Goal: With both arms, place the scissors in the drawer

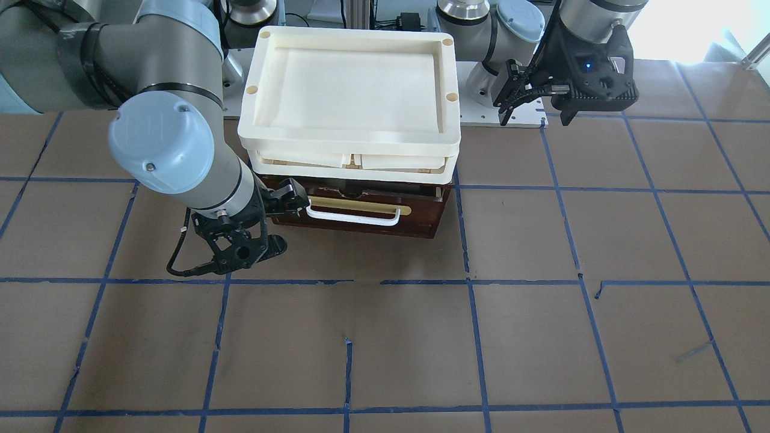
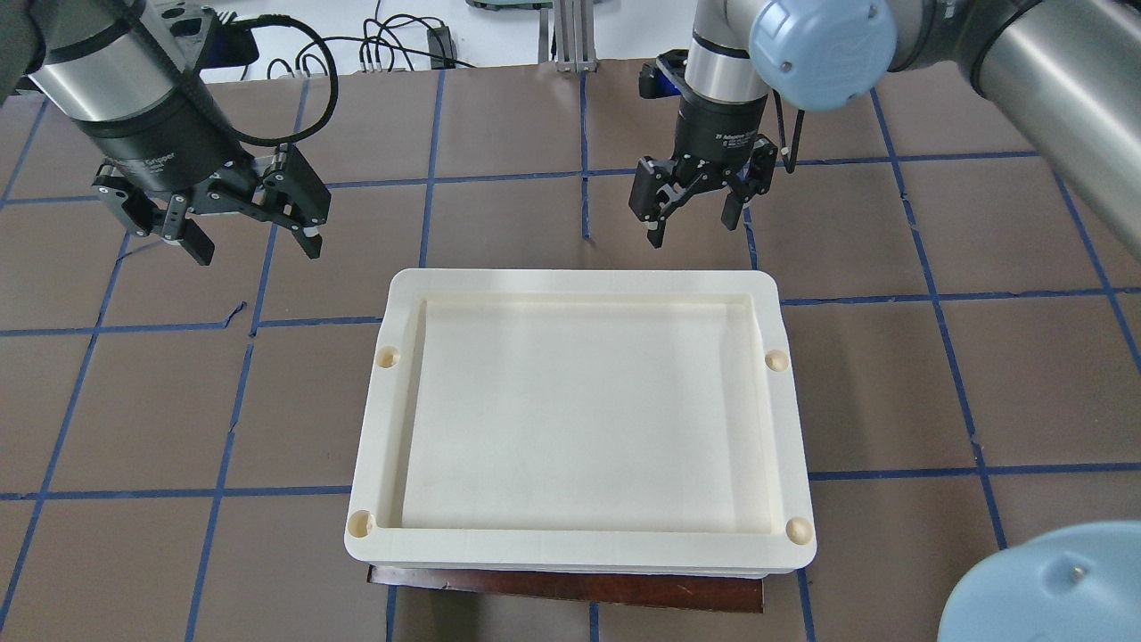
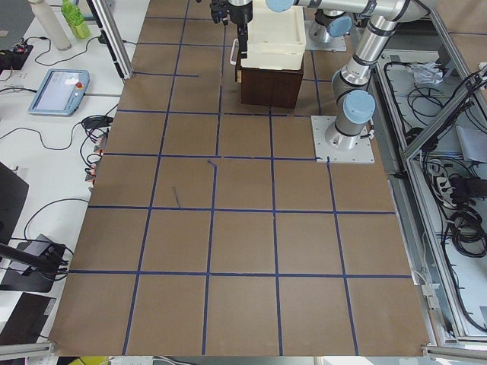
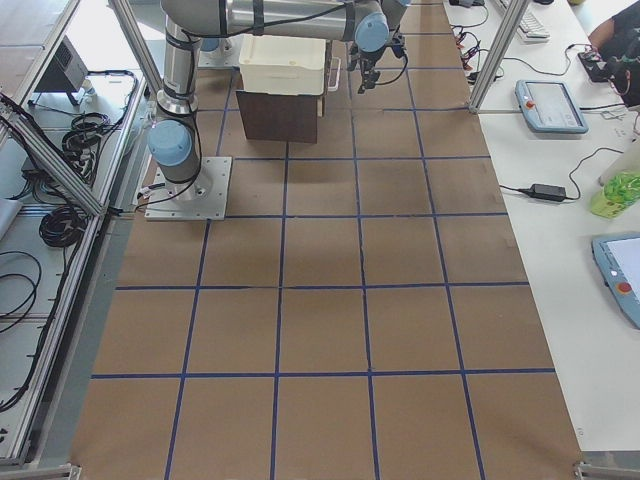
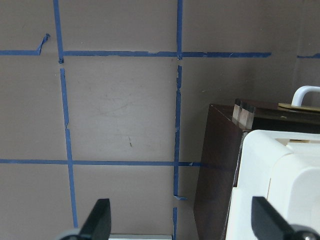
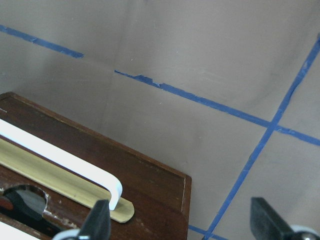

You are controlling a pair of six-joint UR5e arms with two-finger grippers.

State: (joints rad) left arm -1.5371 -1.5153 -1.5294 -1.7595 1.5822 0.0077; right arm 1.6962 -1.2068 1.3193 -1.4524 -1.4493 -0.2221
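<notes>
drawer (image 2: 567,588) mostly hidden under cream trays (image 2: 584,283) | interior unseen | dark item (image 6: 22,202) in front gap unclear

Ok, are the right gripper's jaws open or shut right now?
Open: the right gripper shows its jaws well apart, nothing between them, in overhead and wrist views.

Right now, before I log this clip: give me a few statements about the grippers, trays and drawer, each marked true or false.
1. The left gripper and right gripper are both open and empty. True.
2. The cream trays stand beside the drawer, not on it. False: they are stacked on top of it.
3. The right gripper is at the drawer's front, close to one end of the white handle. True.
4. The scissors lie in the top tray. False: the top tray shows nothing in it.
5. The left gripper grips the handle. False: it hangs open over the table, off to the side of the trays.
</notes>
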